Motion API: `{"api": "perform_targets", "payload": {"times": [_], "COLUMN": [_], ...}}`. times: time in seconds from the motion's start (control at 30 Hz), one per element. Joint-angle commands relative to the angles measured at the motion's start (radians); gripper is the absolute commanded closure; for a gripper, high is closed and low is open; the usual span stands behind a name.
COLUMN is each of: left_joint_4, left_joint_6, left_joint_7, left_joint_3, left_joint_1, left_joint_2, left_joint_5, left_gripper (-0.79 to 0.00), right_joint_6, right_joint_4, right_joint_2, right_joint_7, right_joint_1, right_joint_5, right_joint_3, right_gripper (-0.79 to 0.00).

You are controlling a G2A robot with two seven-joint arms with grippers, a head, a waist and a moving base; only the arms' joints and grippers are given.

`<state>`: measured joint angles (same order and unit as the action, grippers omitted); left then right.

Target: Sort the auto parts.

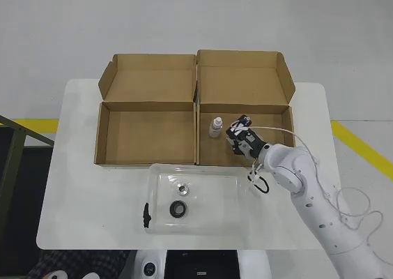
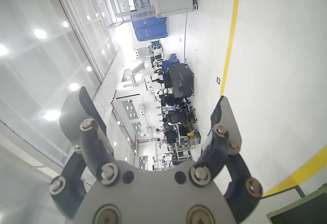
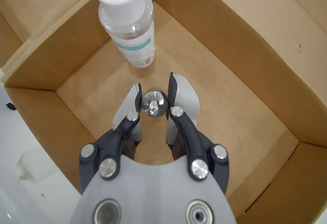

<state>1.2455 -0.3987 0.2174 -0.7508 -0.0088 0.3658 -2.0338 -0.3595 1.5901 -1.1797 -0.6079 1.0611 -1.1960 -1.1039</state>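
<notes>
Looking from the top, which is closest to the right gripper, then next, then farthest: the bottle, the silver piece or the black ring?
From the right gripper, shut on a metal part:
1. Bottle: right beside it, in the box below.
2. Silver piece: in the clear tray.
3. Black ring: also in the tray, just beyond the silver piece.

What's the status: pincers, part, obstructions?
Right pincer shut on metal part, above right box. Left pincer open, empty, facing the room. Bottle stands just ahead of part.
</notes>
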Motion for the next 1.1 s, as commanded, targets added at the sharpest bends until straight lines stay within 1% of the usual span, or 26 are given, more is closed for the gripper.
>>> {"api": "perform_targets", "payload": {"times": [0.0,0.07,0.23,0.3,0.33,0.37,0.4,0.43,0.7,1.07], "left_joint_4": [0.000,0.000,0.000,0.000,0.000,0.000,0.000,0.000,0.000,0.000], "left_joint_6": [0.000,0.000,0.000,0.000,0.000,0.000,0.000,0.000,0.000,0.000], "left_joint_7": [0.000,0.000,0.000,0.000,0.000,0.000,0.000,0.000,0.000,0.000], "left_joint_3": [0.000,0.000,0.000,0.000,0.000,0.000,0.000,0.000,0.000,0.000], "left_joint_1": [0.000,0.000,0.000,0.000,0.000,0.000,0.000,0.000,0.000,0.000], "left_joint_2": [0.000,0.000,0.000,0.000,0.000,0.000,0.000,0.000,0.000,0.000], "left_joint_5": [0.000,0.000,0.000,0.000,0.000,0.000,0.000,0.000,0.000,0.000], "left_gripper": [-0.785,-0.785,-0.785,-0.785,-0.785,-0.785,-0.785,-0.785,-0.785,-0.785], "right_joint_6": [0.002,0.004,0.005,0.006,0.008,0.010,0.009,0.010,0.003,-0.061], "right_joint_4": [-0.011,-0.023,-0.049,-0.054,-0.053,-0.050,-0.046,-0.038,0.095,0.331], "right_joint_2": [-0.002,-0.004,-0.009,-0.011,-0.012,-0.012,-0.012,-0.011,0.003,0.025], "right_joint_7": [-0.004,-0.007,-0.005,-0.006,-0.003,0.002,0.007,0.009,0.030,0.094], "right_joint_1": [-0.008,-0.016,-0.035,-0.039,-0.040,-0.039,-0.036,-0.033,0.042,0.207], "right_joint_5": [0.000,0.000,0.001,0.003,0.005,0.006,0.007,0.004,-0.022,-0.035], "right_joint_3": [0.005,0.012,0.028,0.031,0.031,0.031,0.030,0.027,-0.026,-0.087], "right_gripper": [-0.209,-0.222,-0.219,-0.249,-0.308,-0.422,-0.610,-0.779,-0.785,-0.785]}}
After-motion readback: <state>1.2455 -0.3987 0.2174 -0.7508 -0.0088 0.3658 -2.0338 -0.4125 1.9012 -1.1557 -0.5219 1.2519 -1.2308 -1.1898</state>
